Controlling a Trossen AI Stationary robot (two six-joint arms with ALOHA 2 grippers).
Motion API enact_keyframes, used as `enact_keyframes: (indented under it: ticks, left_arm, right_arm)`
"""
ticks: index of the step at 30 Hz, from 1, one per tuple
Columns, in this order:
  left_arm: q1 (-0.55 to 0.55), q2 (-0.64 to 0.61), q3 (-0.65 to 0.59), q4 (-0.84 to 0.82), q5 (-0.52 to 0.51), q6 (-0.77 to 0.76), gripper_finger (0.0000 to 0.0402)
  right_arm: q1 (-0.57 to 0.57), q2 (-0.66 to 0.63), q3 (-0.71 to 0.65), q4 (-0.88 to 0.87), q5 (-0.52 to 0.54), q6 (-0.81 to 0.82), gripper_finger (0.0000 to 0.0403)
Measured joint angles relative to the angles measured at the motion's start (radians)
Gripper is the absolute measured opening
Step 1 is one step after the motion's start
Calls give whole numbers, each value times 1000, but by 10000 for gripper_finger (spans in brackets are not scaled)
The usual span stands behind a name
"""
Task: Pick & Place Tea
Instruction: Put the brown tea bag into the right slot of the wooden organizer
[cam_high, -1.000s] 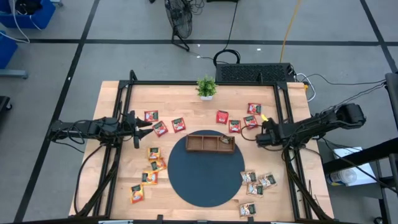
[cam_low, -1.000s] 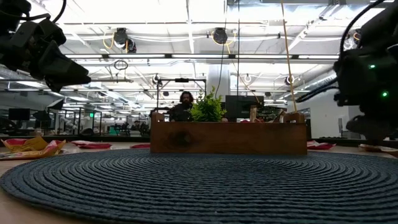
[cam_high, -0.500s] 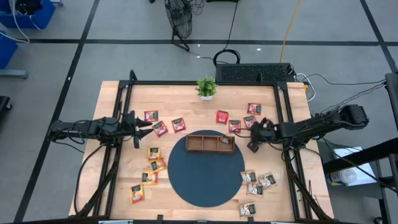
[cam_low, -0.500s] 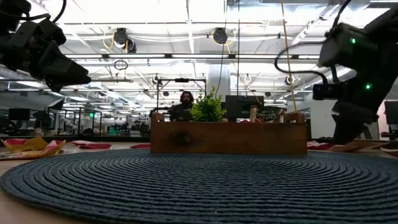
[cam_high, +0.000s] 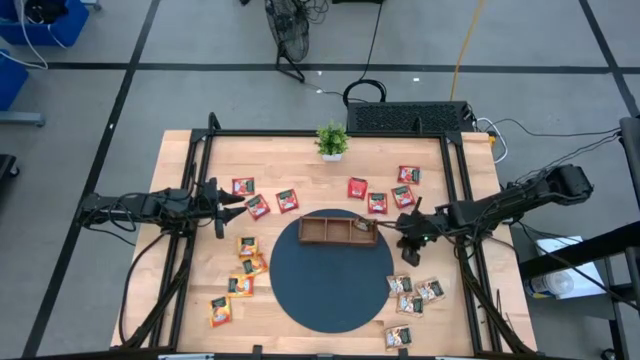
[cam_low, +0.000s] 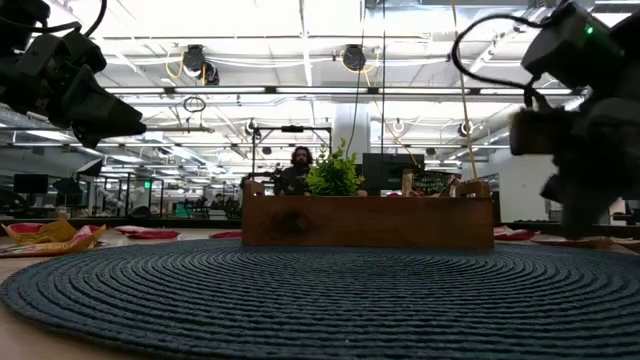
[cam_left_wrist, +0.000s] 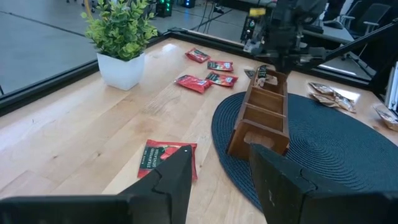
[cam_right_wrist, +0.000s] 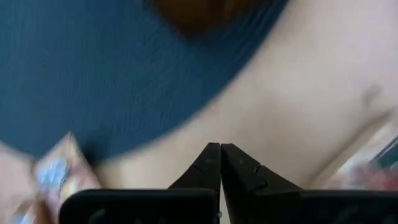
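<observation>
Most of the job looks left to do. In the high view, tea sachets lie loose on the table (cam_high: 180, 150): red ones (cam_high: 287, 200) above the dark round mat (cam_high: 335, 290) at centre and upper right, yellow-orange ones (cam_high: 247, 245) at lower left, pale ones (cam_high: 410, 295) at lower right.

The wooden tray (cam_high: 338, 229) sits on the mat's upper edge. In the left wrist view its far compartment holds at least one sachet (cam_left_wrist: 268, 75); the two nearer compartments look empty.

The right gripper (cam_high: 408, 247) hovers right of the tray, above the pale group, fingers pressed together on nothing. The left gripper (cam_high: 238, 200) waits at centre left, fingers parted and empty.
</observation>
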Motion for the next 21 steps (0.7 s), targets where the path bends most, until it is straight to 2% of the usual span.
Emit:
enact_keyframes:
  ticks: [2,4,7,10,15,18,21]
  left_arm:
    - [0,0,0,0,0,0,161]
    - [0,0,0,0,0,0,161]
    - [0,0,0,0,0,0,161]
    - [0,0,0,0,0,0,161]
    - [0,0,0,0,0,0,161]
    - [0,0,0,0,0,0,161]
    - [0,0,0,0,0,0,161]
  right_arm:
    - [10,-5,-11,73,56,-16,1]
    - [25,-2,-41,215,43,-38,9]
    - [34,15,-111,553,-71,-42,41]
    - [34,23,-180,916,-141,-62,84]
    - [38,23,-269,1359,-249,-136,145]
    - [60,20,-264,1458,-253,-159,175]
    - [81,16,-184,1353,-253,-203,201]
